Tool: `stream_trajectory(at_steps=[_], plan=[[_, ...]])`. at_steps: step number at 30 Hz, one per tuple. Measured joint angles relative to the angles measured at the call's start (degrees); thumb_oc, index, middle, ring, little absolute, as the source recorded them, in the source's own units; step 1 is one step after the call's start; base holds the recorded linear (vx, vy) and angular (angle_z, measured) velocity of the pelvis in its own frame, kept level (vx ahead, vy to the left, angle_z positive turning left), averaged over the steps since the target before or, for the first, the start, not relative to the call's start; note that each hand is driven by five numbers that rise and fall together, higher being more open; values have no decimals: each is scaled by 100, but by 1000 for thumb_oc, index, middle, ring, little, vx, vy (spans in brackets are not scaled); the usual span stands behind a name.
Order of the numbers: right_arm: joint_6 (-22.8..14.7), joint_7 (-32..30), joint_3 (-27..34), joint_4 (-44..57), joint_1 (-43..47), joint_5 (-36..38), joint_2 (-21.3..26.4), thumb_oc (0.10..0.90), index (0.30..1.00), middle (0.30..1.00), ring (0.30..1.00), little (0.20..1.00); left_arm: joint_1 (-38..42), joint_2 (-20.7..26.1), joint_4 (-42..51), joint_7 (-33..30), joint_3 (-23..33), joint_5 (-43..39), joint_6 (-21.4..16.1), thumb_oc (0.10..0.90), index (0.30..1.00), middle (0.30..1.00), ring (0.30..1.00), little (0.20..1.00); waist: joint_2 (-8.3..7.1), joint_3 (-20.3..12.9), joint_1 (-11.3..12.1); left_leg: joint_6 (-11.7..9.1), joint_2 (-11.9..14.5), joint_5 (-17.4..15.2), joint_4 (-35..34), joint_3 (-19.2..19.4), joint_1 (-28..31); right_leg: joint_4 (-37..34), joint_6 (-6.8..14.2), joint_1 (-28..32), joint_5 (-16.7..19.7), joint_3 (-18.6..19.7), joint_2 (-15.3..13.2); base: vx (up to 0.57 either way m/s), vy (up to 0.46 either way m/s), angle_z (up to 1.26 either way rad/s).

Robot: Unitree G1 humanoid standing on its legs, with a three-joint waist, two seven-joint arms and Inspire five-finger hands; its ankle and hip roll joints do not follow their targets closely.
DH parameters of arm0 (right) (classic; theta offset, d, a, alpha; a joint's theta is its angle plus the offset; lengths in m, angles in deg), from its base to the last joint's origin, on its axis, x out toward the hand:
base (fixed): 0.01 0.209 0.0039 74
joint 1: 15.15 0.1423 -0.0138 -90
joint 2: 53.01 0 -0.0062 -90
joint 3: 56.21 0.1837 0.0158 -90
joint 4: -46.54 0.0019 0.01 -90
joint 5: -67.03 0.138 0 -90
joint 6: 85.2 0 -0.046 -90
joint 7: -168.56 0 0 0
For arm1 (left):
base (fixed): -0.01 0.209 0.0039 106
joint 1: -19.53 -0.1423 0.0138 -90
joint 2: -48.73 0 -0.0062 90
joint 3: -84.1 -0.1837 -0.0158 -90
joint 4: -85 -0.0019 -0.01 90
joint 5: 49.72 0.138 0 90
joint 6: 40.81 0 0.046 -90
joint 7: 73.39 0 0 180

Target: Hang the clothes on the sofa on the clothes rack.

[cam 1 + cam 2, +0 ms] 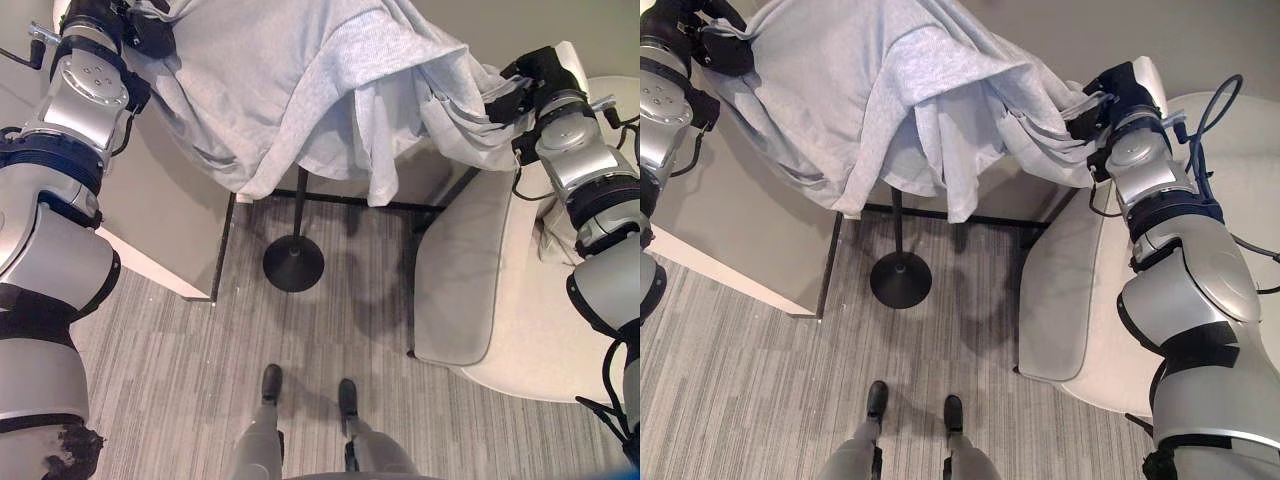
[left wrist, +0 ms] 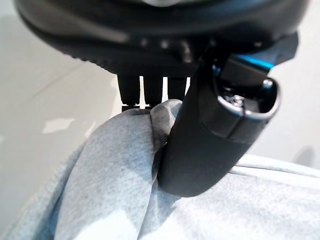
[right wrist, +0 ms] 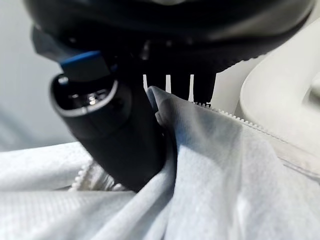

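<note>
We see the left hand (image 2: 200,145) pinching a fold of the light grey zip-up sweatshirt (image 1: 290,80), thumb pressed against the cloth and fingers (image 2: 152,92) behind it. The right hand (image 3: 120,140) grips the other side of the same garment in the same way, thumb on the near face and fingers (image 3: 200,90) past it, with a white zipper edge (image 3: 240,120) running just beside those fingers.

From the head views we find the sweatshirt stretched between the two hands, the left hand (image 1: 150,35) at one end and the right hand (image 1: 520,90) at the other, the cloth sagging in folds below and between them. Under the middle of the garment stands the clothes rack (image 1: 293,262), a thin dark pole on a round black base on the grey carpet (image 1: 330,370). Below the right hand lies the pale sofa (image 1: 530,340) with a grey cushion (image 1: 460,270); below the left hand is a grey wall (image 1: 160,210).
</note>
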Motion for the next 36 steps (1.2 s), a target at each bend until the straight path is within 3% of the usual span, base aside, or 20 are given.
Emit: stream_trajectory(at_steps=[2,3,4,5,6,7,8,10,14,15,20,23,24,26,28,29,30,32,34,36], plan=[[-20,11,204,250,-95,4,-169,400,300,300,300,300,-272,74,88,-1,447,-4,-81,400,300,300,300,300,12,199,-1,-14,2,-11,-7,23,191,-3,0,165,0,31,-2,-18,14,-12],[-21,30,220,333,-123,60,-210,400,300,300,300,300,-371,94,124,4,573,-32,-71,555,533,533,533,533,26,266,6,-29,4,-23,-7,30,244,-2,0,205,-1,46,4,-15,7,-12],[-34,65,267,447,-169,141,-210,400,300,300,300,300,-479,110,188,11,691,-46,-79,800,900,900,900,900,38,284,5,-34,10,-31,-9,39,252,-3,0,207,-1,53,7,-4,2,-10],[-132,127,354,872,-328,438,-198,497,446,446,446,446,-794,230,423,96,877,-226,-98,800,900,900,900,900,79,380,0,-48,22,-41,-9,55,269,-3,-1,210,0,77,17,1,2,-9],[-172,206,358,1024,-378,533,-200,696,745,745,745,745,-924,261,492,151,933,-306,-99,800,900,900,900,900,97,457,4,-47,25,-40,-9,62,302,-3,-3,236,2,83,20,8,2,-7],[-213,235,422,1186,-489,655,-194,800,900,900,900,900,-1067,283,614,200,1019,-353,-90,800,900,900,900,900,115,506,7,-47,26,-40,-9,60,330,-3,-5,264,3,84,22,0,0,0],[-337,242,756,1779,-1013,878,-143,800,900,900,900,900,-1638,395,1171,243,1412,-603,-116,800,900,900,900,900,118,508,9,-54,26,-46,-10,61,364,-3,-5,302,2,83,22,0,0,0],[-425,347,776,2078,-1358,968,-125,800,900,900,900,900,-1985,444,1358,284,1537,-785,-182,800,900,900,900,900,121,520,12,-60,29,-56,-12,59,394,-8,-5,334,1,82,22,16,-8,1],[-499,500,1360,3454,-2808,1106,347,800,900,900,900,900,-3163,592,2234,328,2310,-1370,-196,800,900,900,900,900,204,649,133,-57,19,-74,-15,27,564,-12,-3,522,-1,36,8,39,-16,3],[-499,515,1391,3497,-2919,1105,442,800,900,900,900,900,-3240,664,2288,355,2332,-1416,-196,800,900,900,900,900,217,696,144,-57,19,-77,-15,13,598,-12,-5,564,-3,19,9,83,-26,10],[-555,537,2762,3883,-3793,1063,1026,800,900,900,900,900,-4181,932,3343,515,3081,-1626,-237,800,900,900,900,900,262,796,164,-48,15,-107,-21,-10,823,-14,-34,796,-32,-39,-16,73,-26,2],[-686,401,3738,4144,-4316,1037,1375,800,900,900,900,900,-4907,1013,3951,538,3614,-1670,-296,800,900,900,900,900,275,805,154,-42,14,-156,-23,-13,1041,-16,-50,1018,-73,-61,-14,76,-22,-1],[-803,335,4824,4837,-5073,928,1364,800,900,900,900,900,-5892,1013,4764,597,4456,-1670,-359,800,900,900,900,900,283,807,135,-31,7,-230,-26,-4,1197,-17,-76,1165,-135,-59,-26,61,-22,-2],[-1063,308,5442,5072,-5565,848,1360,800,900,900,900,900,-6510,1018,5155,676,4823,-1668,-475,800,900,900,900,900,296,801,127,-41,11,-273,-26,-4,1331,-18,-80,1304,-173,-61,-12,6,-12,-2],[-1178,287,6625,5894,-6677,585,1208,800,900,900,900,900,-7893,911,6061,791,5783,-1537,-559,800,900,900,900,900,324,786,89,-36,22,-326,-21,3,1420,-16,-109,1391,-235,-64,-6,36,-35,-2],[-1178,287,6625,5894,-6677,585,1208,800,900,900,900,900,-7893,911,6061,791,5783,-1537,-559,800,900,900,900,900,324,786,89,-36,22,-326,-21,3,1420,-16,-109,1391,-235,-64,-6,34,-28,0],[-1248,326,7161,6338,-7411,363,893,800,900,900,900,900,-8579,566,6429,870,6208,-1270,-640,800,900,900,900,900,375,761,82,-37,24,-329,-21,-5,1523,-16,-107,1492,-252,-78,8,0,0,0],[-1171,404,7164,6400,-7902,118,794,800,900,900,900,900,-8873,243,6404,872,6237,-974,-602,800,900,900,900,900,521,671,63,-34,28,-409,-23,-64,1621,-18,-105,1604,-314,-148,10,-15,-30,4],[-1213,576,7217,6735,-8528,-103,230,800,900,900,900,900,-9074,-925,6148,863,6804,-871,-653,800,900,900,900,900,733,439,37,-37,24,-412,-26,-118,1621,-21,-95,1639,-334,-221,2,-33,-48,15],[-1120,747,7008,6940,-9220,-278,-532,800,900,900,900,900,-9479,-1791,6077,822,6882,-701,-660,800,900,900,900,900,828,212,22,-45,8,-449,-29,-209,1736,-24,-110,1808,-433,-347,-9,-14,-32,27]])
